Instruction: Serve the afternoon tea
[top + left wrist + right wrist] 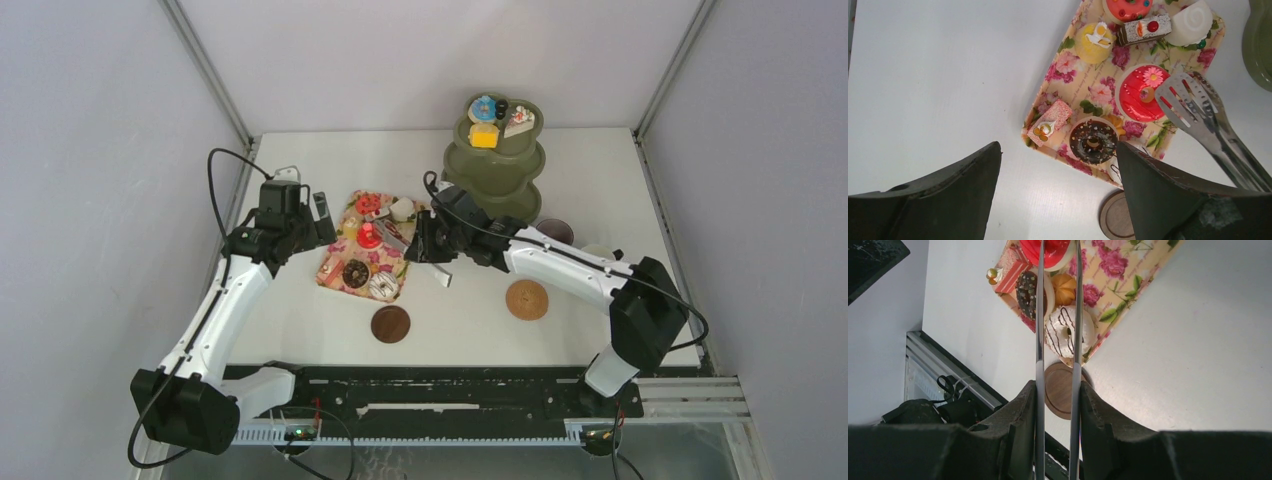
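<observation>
Right hand: the right hand (1058,395) is clamped on the tongs (1039,340), squeezing their two arms partway together, with no pastry touching its own fingers.
Why the tongs: the pastries are small and packed close, so the thin blades probably reach in where thick fingers would knock the neighbours.
Tong tips: they flank the red pastry (1138,97) on the floral tray (1068,65). Whether they already pinch it I cannot tell.
Left hand: the left hand (1058,145) hangs wide open over the tray's near-left corner and holds nothing. It seems placed to steady the tray or wait its turn.
On the tray: the chocolate donut (1093,141) and the white striped donut (1065,332) lie near the edge, not yet served.
Served so far: the green tiered stand (495,165) at the back of the desk (300,160) carries a blue donut (483,107), a yellow cube (485,136) and a cake slice (519,122) on its top tier.
Mug: the mauve mug (555,231) stands just beside the stand, behind the right arm.
Coasters: a wooden coaster (527,299) and a dark coaster (390,324) lie bare in front, likely meant for the mugs.
Next move, as I judge it: close on the red pastry and carry it level to a free tier.
</observation>
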{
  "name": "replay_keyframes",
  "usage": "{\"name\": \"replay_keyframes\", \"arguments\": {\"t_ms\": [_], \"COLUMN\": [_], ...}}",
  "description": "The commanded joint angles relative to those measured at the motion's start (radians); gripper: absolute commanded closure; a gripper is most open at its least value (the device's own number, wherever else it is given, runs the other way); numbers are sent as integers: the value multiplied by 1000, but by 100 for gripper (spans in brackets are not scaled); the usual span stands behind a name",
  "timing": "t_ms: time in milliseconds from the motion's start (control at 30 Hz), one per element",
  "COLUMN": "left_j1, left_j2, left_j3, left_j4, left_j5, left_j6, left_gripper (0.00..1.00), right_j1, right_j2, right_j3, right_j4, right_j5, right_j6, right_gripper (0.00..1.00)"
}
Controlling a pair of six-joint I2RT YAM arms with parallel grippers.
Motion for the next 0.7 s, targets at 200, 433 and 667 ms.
{"name": "replay_keyframes", "arguments": {"t_ms": [200, 433, 667], "left_j1": [5, 4, 5], "left_j2": [-1, 5, 3], "left_j3": [48, 58, 68], "left_j4": [30, 29, 25], "left_j5": [10, 10, 8], "left_j6": [6, 9, 8], "left_gripper": [11, 11, 11], "right_j1": [-30, -108, -249], "right_j2": [-212, -410, -643], "right_j3": [-45, -133, -247], "right_j4": [-9, -85, -176], "right_j5": [47, 66, 71], "right_j6": [-38, -56, -49], "right_gripper": [100, 100, 100]}}
